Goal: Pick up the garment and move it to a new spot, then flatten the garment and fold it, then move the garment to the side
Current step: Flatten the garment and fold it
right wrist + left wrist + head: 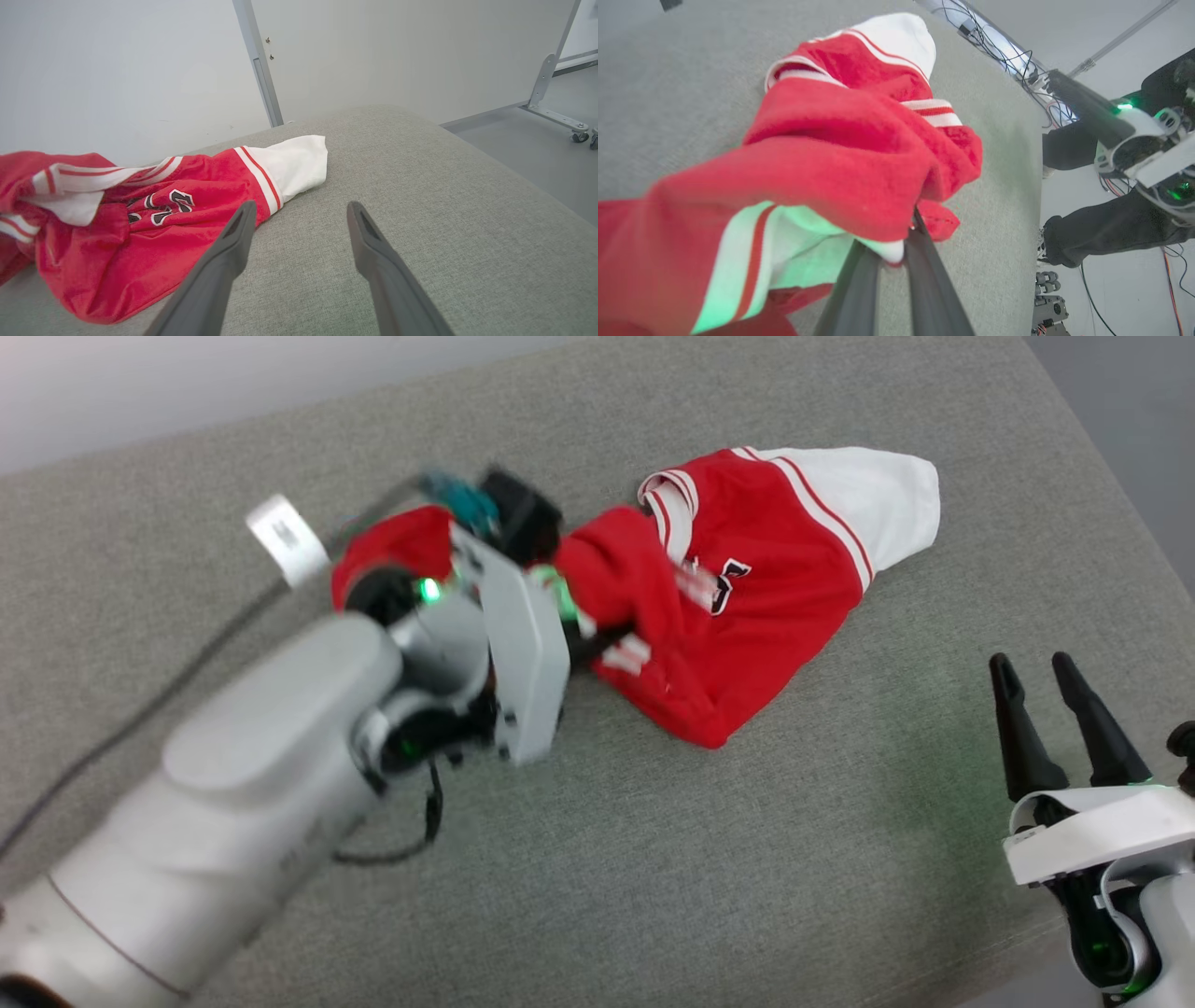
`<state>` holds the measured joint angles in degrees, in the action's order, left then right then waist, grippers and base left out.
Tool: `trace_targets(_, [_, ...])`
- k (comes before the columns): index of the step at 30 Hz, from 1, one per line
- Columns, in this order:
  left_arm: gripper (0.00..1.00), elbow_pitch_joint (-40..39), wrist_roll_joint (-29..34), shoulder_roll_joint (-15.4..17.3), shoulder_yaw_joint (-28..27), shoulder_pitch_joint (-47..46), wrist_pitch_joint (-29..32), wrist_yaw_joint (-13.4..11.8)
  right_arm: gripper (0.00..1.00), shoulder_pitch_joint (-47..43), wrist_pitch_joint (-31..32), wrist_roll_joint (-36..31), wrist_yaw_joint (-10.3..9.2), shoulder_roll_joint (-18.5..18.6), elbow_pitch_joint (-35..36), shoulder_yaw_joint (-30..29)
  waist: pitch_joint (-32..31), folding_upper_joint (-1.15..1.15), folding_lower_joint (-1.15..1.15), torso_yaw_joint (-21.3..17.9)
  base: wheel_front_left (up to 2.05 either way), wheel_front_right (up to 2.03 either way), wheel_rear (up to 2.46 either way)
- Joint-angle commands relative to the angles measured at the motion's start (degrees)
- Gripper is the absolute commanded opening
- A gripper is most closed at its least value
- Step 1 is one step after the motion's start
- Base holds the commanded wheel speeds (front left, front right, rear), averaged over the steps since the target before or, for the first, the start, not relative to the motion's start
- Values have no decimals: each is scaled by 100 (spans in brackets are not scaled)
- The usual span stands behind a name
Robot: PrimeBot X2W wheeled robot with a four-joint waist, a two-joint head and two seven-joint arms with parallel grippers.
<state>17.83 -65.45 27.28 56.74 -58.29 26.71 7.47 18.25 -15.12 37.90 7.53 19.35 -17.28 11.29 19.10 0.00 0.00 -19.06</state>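
Note:
The garment (pixel 756 569) is a bright red bundle with a white panel at its far right end and a black-and-white logo near its middle, lying crumpled on the grey cushion. My left gripper (pixel 602 639) is shut on the garment's near edge, and red cloth is bunched over the fingertips. In the left wrist view the two dark fingers (pixel 924 280) pinch a fold of the garment (pixel 840 140). At the lower right my right gripper (pixel 1036 677) stands open and apart from the cloth. The right wrist view shows its spread fingers (pixel 369 233) beside the garment (pixel 154 228).
The grey fabric cushion (pixel 747 859) spreads under everything, its right edge near my right arm. A cable and a small white tag (pixel 288 539) trail at the left. A person's dark trouser legs (pixel 1101 228) and floor cables show past the cushion's edge.

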Motion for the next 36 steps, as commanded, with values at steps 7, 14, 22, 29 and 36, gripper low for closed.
trace_targets(7, [0, 577, -394, -237, -699, -772, -133, -429, 100, 97, 0, 59, -7, -172, -40, 175, 46, 0, 0, -128, 0, 0, 0])
trace_targets(14, [100, 1878, -70, -519, -683, -1151, -426, -776, 100, 216, -1, 131, -7, -331, -83, 363, 201, 0, 0, -316, 0, 0, 0])
trace_targets(22, [100, 2653, 13, -635, -657, -1364, -643, -438, 100, 184, 0, 170, -8, -343, -123, 383, 232, 0, 0, -341, 0, 0, 0])
trace_targets(29, [100, 2750, 431, -619, -240, -1627, -616, -142, 100, 226, 0, 154, -7, -383, -146, 428, 212, 0, 0, -178, 0, 0, 0])
trace_targets(36, [100, 2792, 943, -691, 502, -2193, -96, -4, 100, 450, 0, 182, -8, -413, -82, 575, 507, 0, 0, -280, 0, 0, 0])
